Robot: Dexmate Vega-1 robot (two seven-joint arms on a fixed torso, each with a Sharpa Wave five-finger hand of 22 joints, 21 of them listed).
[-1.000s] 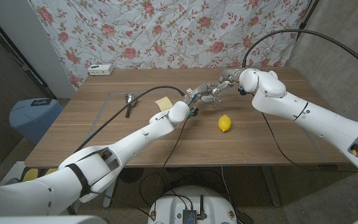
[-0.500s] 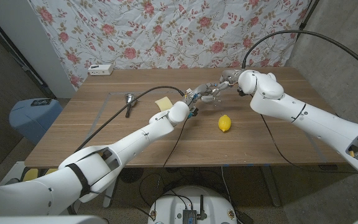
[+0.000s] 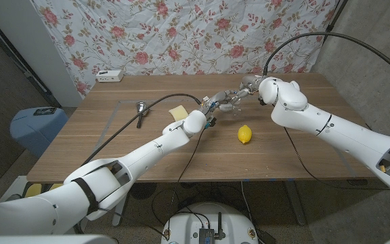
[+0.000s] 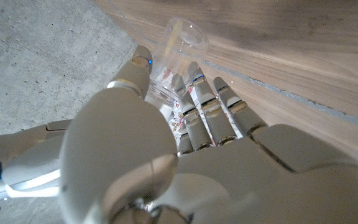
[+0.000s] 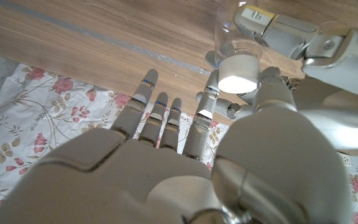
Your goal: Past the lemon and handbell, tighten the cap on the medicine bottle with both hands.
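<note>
The medicine bottle [image 3: 226, 103] is clear plastic with a white cap [image 5: 240, 73]. It is held above the table's far middle, beyond the lemon [image 3: 245, 134]. My left hand [image 3: 210, 107] grips the bottle's clear body [image 4: 178, 46], with its fingers [image 4: 199, 102] wrapped around it. From the other side my right hand [image 3: 244, 89] pinches the cap between its thumb [image 5: 271, 87] and a finger, the other fingers [image 5: 157, 115] spread. The handbell [image 3: 141, 112] lies on the table to the left.
A yellow pad [image 3: 178, 112] lies between the handbell and my left hand. A white box [image 3: 110, 75] sits at the table's far left edge. A black cable crosses the wooden table [image 3: 303, 156]. A blue bin [image 3: 36, 125] stands on the floor at the left.
My right arm has edged slightly to the left. Both hands stay at the bottle, and the lemon and handbell have not moved.
</note>
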